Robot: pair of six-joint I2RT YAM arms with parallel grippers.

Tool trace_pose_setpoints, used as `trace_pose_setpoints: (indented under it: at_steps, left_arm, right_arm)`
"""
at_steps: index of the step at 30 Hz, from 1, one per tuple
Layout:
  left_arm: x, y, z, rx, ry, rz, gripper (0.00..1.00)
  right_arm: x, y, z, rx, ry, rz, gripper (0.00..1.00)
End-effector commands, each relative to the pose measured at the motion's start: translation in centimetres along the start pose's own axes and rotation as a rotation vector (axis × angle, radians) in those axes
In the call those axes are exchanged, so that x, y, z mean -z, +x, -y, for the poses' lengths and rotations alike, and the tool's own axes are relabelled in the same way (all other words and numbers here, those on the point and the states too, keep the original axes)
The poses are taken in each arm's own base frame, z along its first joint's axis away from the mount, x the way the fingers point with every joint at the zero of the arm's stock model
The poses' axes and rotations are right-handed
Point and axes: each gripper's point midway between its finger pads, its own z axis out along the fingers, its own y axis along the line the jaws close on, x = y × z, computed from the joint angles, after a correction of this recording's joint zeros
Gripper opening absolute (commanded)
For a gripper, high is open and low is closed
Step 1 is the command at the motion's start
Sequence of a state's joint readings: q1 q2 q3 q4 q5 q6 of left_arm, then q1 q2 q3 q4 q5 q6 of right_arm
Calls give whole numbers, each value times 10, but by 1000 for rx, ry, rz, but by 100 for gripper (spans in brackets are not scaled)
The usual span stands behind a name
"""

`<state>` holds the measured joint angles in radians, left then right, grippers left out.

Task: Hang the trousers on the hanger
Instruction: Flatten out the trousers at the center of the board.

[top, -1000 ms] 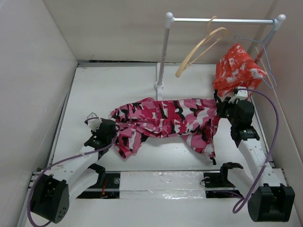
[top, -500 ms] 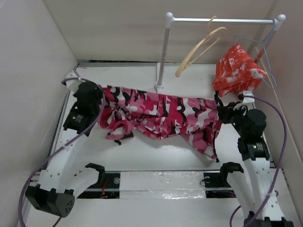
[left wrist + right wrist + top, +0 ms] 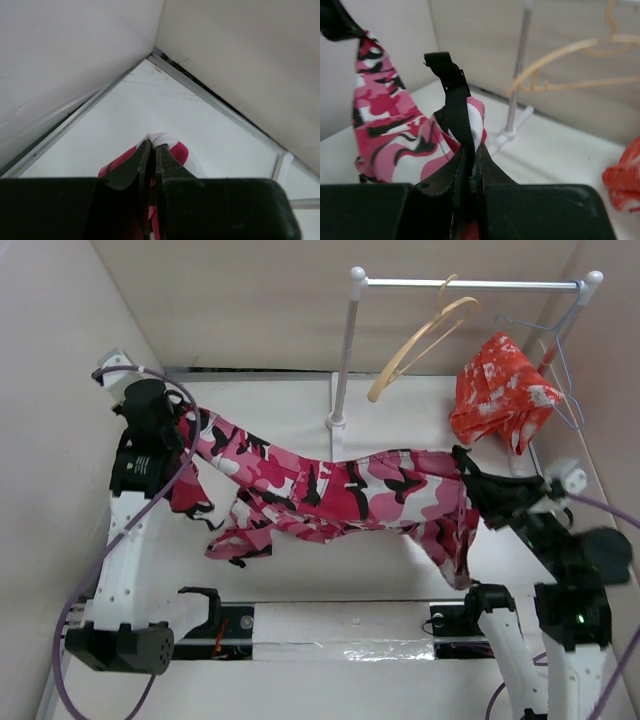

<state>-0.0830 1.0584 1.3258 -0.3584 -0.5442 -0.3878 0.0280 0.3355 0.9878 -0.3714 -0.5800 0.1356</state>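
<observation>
The pink, red, white and black camouflage trousers [image 3: 340, 490] hang stretched in the air between my two grippers, sagging in the middle above the table. My left gripper [image 3: 182, 422] at the far left is shut on one end of the trousers [image 3: 170, 147]. My right gripper [image 3: 478, 485] at the right is shut on the other end, with a black strap [image 3: 454, 95] standing up from its jaws. The tan wooden hanger [image 3: 425, 335] hangs from the rail at the back, also in the right wrist view [image 3: 570, 55].
A white rack with a horizontal rail [image 3: 470, 283] and a pole [image 3: 343, 350] stands at the back. A red-orange garment with white blotches [image 3: 500, 390] hangs on a wire hanger [image 3: 560, 360] at the right. White walls close in on both sides.
Both arms have risen and lifted the trousers off the table. My left gripper moved up and to the far left; my right gripper moved up, stretching the fabric between them.
</observation>
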Motion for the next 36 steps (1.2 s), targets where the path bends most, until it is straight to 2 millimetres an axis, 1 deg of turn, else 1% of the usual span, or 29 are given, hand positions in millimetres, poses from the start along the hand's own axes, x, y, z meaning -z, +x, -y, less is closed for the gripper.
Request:
trace_pose_setpoints:
  at_steps: [1,3,4,6,7,9,10,11,12,13,15,16,17,18,19,20,21,22,23,24,25,26,28,29,31,33,34,35,36]
  left_arm:
    - [-39,12,44,-107,131,-25,0]
    - [-62,37,54,-153,136,-93,2]
    - [-83,63,62,-190,129,-142,6]
    - [-96,88,77,-258,142,-162,10]
    - [-110,107,82,-282,122,-170,15]
    - [-120,127,94,-292,136,-197,18]
    - [-130,146,96,-304,128,-235,21]
    - [-134,145,100,-292,124,-237,22]
    - [-138,152,102,-280,119,-253,28]
    - [-143,162,103,-294,117,-278,41]
    - [-145,172,99,-318,106,-302,49]
    - [-143,175,92,-333,83,-317,49]
    - [-137,181,88,-346,68,-334,49]
    - [-133,183,80,-354,52,-338,48]
    - [-123,170,78,-323,56,-311,46]
    - [-113,182,68,-331,43,-336,44]
    - [-105,181,61,-316,32,-335,39]
    - [-93,166,61,-282,62,-308,27]
    - [-82,184,50,-303,61,-347,21]
    - [-76,187,44,-301,55,-361,11]
    - [-63,194,40,-317,70,-390,0]
    - [-53,217,30,-358,64,-444,0]
    - [-39,253,14,-426,66,-559,0]
    - [-31,273,4,-472,58,-621,0]
    - [-24,304,-15,-533,17,-737,2]
    - [-22,314,-28,-537,-25,-776,10]
    - [-22,318,-35,-532,-40,-796,19]
    - [-23,317,-41,-525,-55,-802,23]
    - [-25,317,-45,-516,-68,-803,27]
  right_arm:
    - [-42,102,78,-175,226,-216,0]
    - [-46,146,114,-224,355,-264,0]
    - [-46,167,135,-259,415,-293,0]
    - [-42,189,162,-287,518,-275,0]
    - [-40,200,180,-298,582,-297,0]
    - [-34,207,203,-289,688,-317,0]
    - [-37,202,213,-275,719,-304,0]
    - [-36,215,227,-277,775,-335,0]
    - [-38,217,232,-274,788,-342,2]
    - [-36,222,239,-275,808,-363,19]
    - [-39,227,248,-268,823,-400,43]
    - [-39,225,247,-259,819,-394,62]
    - [-39,226,243,-256,800,-394,70]
    - [-40,213,237,-241,778,-351,76]
    - [-42,204,234,-229,758,-313,87]
    - [-45,202,224,-231,715,-303,88]
    - [-45,195,219,-223,699,-287,88]
    - [-48,186,204,-211,651,-272,77]
    - [-51,183,194,-205,609,-265,63]
    - [-51,185,185,-197,579,-269,45]
    - [-54,180,170,-190,532,-258,10]
    - [-56,181,159,-192,483,-259,0]
    - [-60,186,140,-190,412,-257,0]
    - [-68,186,118,-190,319,-250,0]
    - [-76,188,96,-190,231,-249,0]
    - [-85,194,74,-151,164,-281,2]
    - [-86,198,69,-139,164,-304,4]
    - [-88,198,71,-114,184,-312,5]
    - [-91,199,59,-110,150,-320,5]
